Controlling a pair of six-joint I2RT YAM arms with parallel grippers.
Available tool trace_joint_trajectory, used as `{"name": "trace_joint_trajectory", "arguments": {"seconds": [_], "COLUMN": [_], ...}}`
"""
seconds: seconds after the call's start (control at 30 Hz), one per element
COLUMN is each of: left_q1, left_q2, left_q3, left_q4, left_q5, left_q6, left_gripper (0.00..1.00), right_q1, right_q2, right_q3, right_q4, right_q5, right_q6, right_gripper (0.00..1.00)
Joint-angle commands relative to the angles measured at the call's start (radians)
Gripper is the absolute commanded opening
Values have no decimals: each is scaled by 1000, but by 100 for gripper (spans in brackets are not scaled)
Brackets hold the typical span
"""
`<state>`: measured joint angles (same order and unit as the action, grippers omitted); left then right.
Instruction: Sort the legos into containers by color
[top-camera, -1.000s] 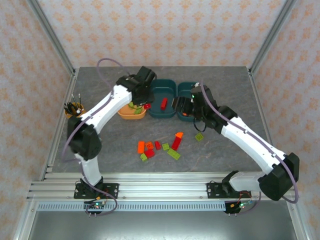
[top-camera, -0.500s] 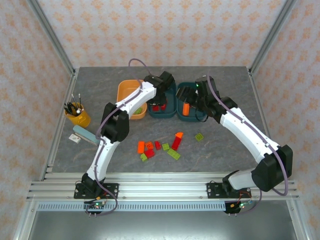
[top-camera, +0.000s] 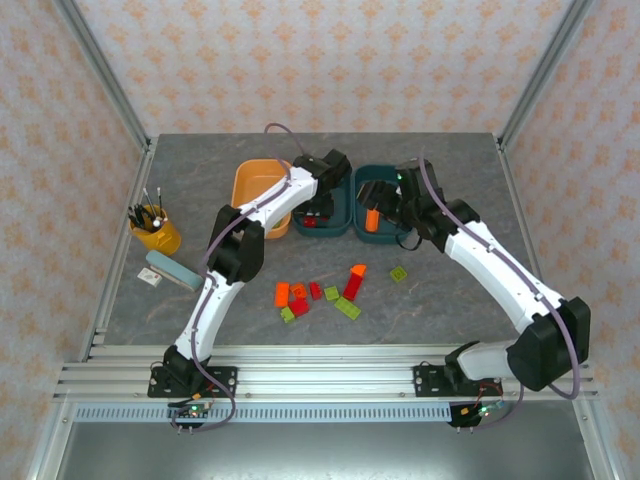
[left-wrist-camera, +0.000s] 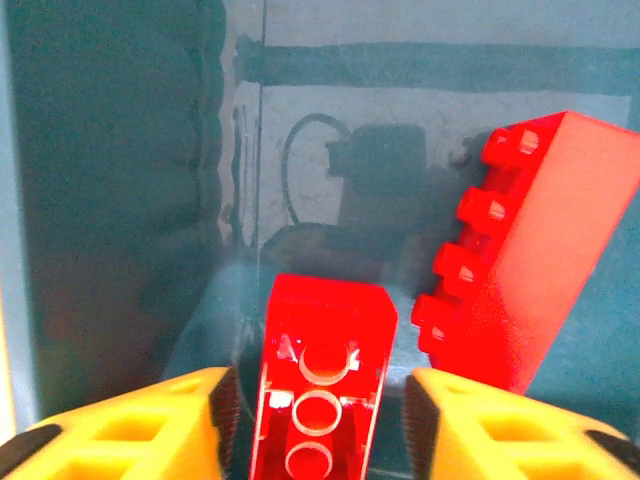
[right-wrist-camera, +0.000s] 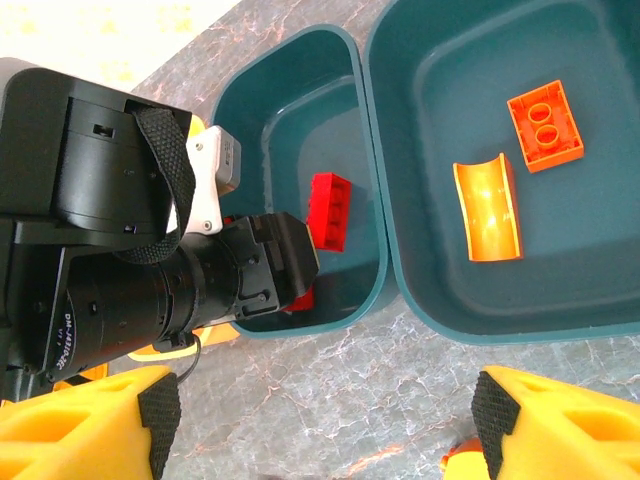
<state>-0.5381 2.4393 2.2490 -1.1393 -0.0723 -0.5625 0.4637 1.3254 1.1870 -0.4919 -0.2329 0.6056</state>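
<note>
Two arms reach to the far side of the table (top-camera: 450, 160). L arm (top-camera: 260, 205) stretches over the orange tray (top-camera: 250, 180), w/ the left gripper (left-wrist-camera: 320, 400) low inside the middle teal tray (right-wrist-camera: 290, 110). Its jaws stand just off a red brick (left-wrist-camera: 325, 380) on both sides, so we read it as not gripped. A larger red brick (left-wrist-camera: 520, 260) leans just right of it. R arm (top-camera: 490, 265) bends toward the right teal tray (right-wrist-camera: 600, 60), and the right gripper (right-wrist-camera: 325, 400) is spread wide w/ nothing btwn its fingers. That tray holds an orange square brick (right-wrist-camera: 545, 125) and an orange curved piece (right-wrist-camera: 487, 210). Loose legos (top-camera: 318, 295) in red, orange and green lie nearer on the table, apart from the trays.
</note>
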Motion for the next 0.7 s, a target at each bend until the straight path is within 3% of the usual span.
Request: {"name": "trace_joint_trajectory", "arguments": {"seconds": [0.0,0.33,0.43,0.67], "left_q1": [-6,-18,-16,-14], "left_q2": [-22,-231,-369,-777], "left_q3": [62,109,-5,-448], "left_q4": [-52,-60,-22,108], "left_q5": [-37,-15,-11,27], "left_q6": [6,-68,-96,-128], "left_gripper": [56,58,61,67], "right_q1": [-5,-5,-1,85], "right_q2": [-48,-128,-137,-206], "right_q3": [-6,10,-1,-40], "right_q4": [-42,-188,-245,-330], "right_q5": [16,58,69,141], "right_q6": [-12,-100,-116,-75], "right_gripper": [79,76,75,73]}}
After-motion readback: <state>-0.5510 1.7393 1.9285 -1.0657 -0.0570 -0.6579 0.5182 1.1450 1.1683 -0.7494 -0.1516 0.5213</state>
